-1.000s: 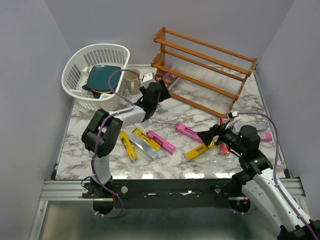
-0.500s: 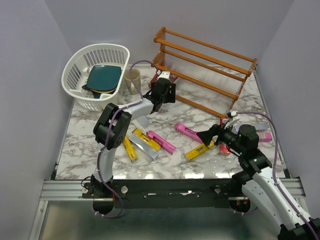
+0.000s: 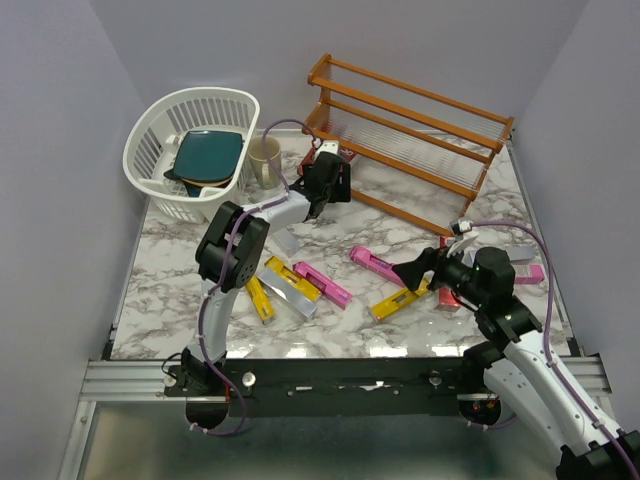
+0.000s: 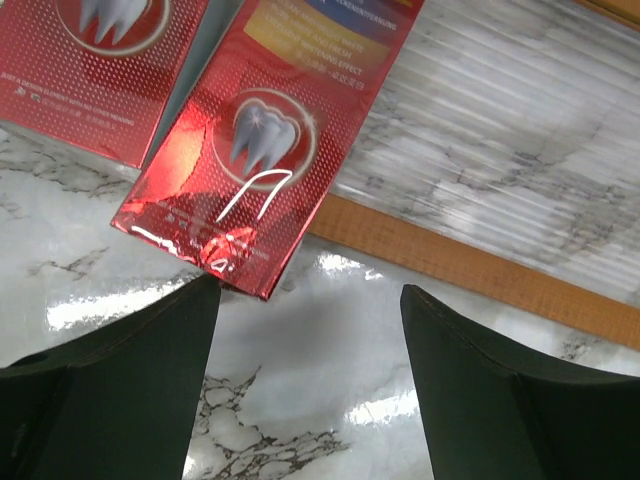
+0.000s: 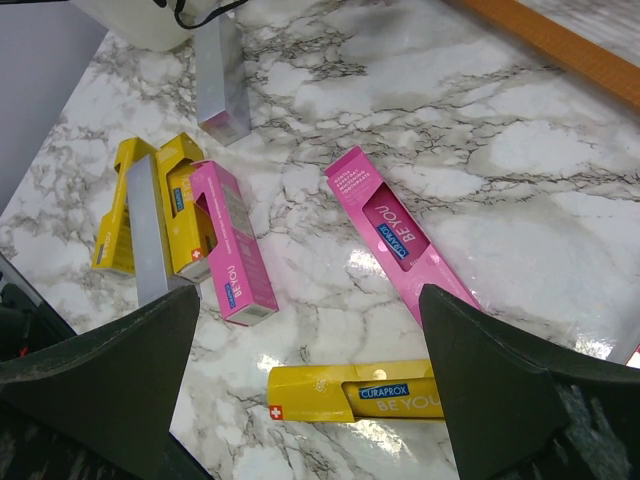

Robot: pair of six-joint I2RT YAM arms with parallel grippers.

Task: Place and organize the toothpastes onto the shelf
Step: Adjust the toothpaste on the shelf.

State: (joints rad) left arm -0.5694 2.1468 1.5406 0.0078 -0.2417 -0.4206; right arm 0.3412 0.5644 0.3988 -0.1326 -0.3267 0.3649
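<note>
A red toothpaste carton [image 4: 265, 140] is lying at the left end of the wooden shelf [image 3: 410, 135]. Its end is poking over the front rail [image 4: 470, 265] above the marble table [image 4: 300, 400], and a second red carton [image 4: 90, 70] is lying beside it. The left gripper [image 4: 310, 290] is hovering just in front of that end, jaws standing apart with nothing between them. More toothpastes are lying scattered on the table away from the shelf: a pink carton [image 5: 385, 230], a yellow carton [image 5: 350, 392], and a cluster [image 5: 232, 250] of yellow, silver and pink ones. The right gripper [image 5: 310, 295] is hanging above them, jaws spread wide and empty. A white basket [image 3: 165, 195] and a beige mug [image 3: 265, 160] are sitting at the table's back left.
</note>
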